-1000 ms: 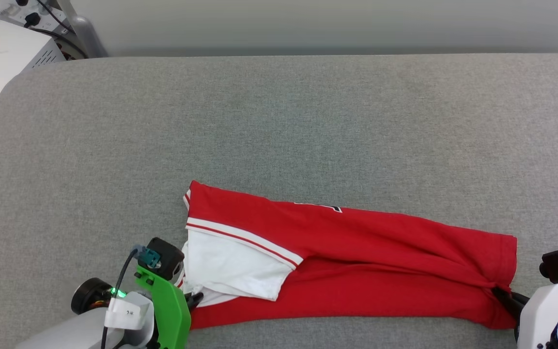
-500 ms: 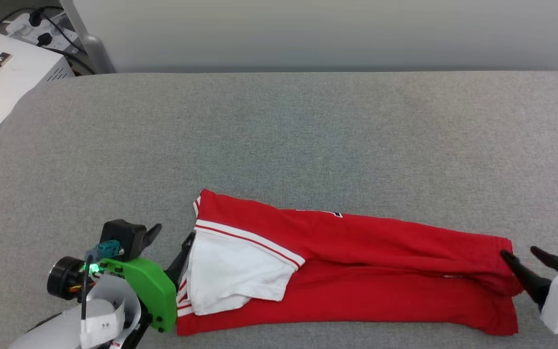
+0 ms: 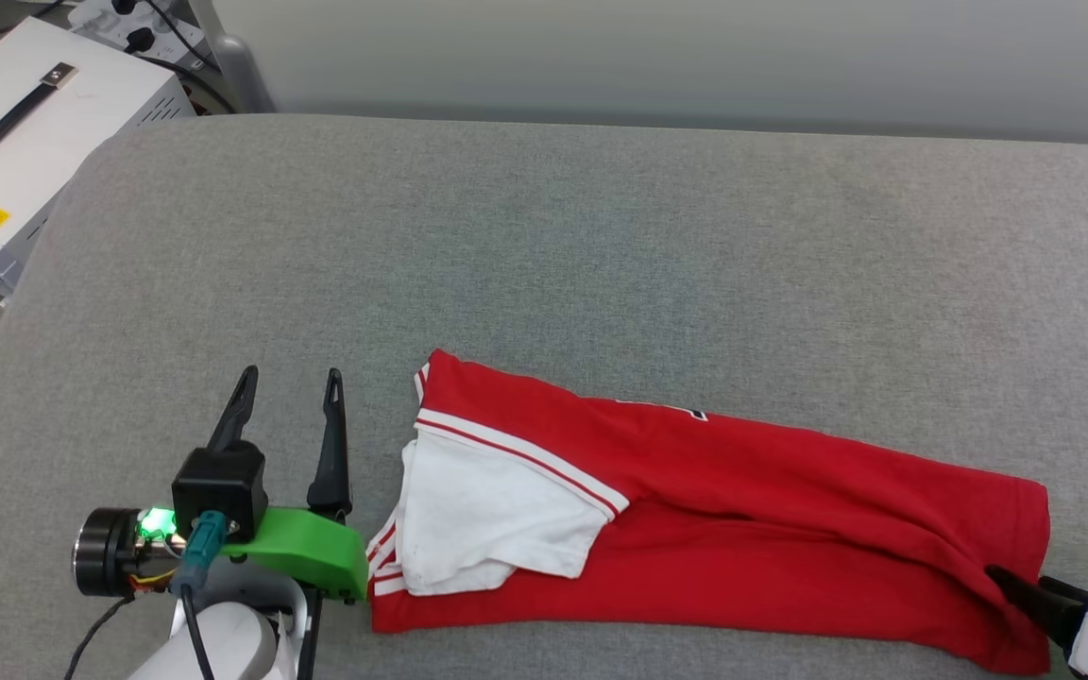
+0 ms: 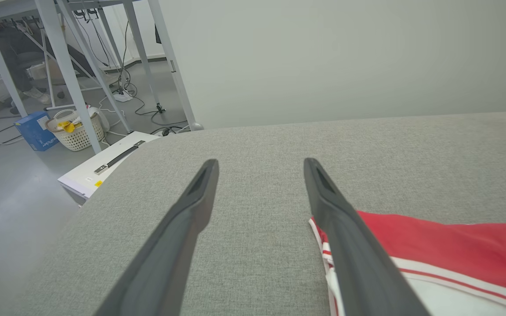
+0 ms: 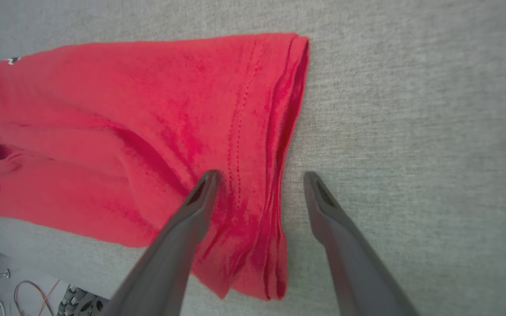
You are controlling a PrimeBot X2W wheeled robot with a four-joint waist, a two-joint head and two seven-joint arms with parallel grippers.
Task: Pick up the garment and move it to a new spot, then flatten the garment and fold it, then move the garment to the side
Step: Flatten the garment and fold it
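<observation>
Jaws of the left gripper point(image 3: 291, 372) gape wide, empty, beside the garment point(image 3: 742, 510); the right gripper point(image 5: 260, 173) — equally wide — straddles its right hem, gripping nothing; lettering unreadable.

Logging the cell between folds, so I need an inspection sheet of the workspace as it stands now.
Surface: grey fabric tabletop, flat.
Job's things: garment folded into a long strip, white sleeve on top.
Clutter: nothing seen.
Grippers: left gripper open, beside the garment; right gripper open, one finger over the hem.
Cables: cable on the left wrist; cords on the floor.
Surroundings: white case with handle, pale wall, basket, blue box.
</observation>
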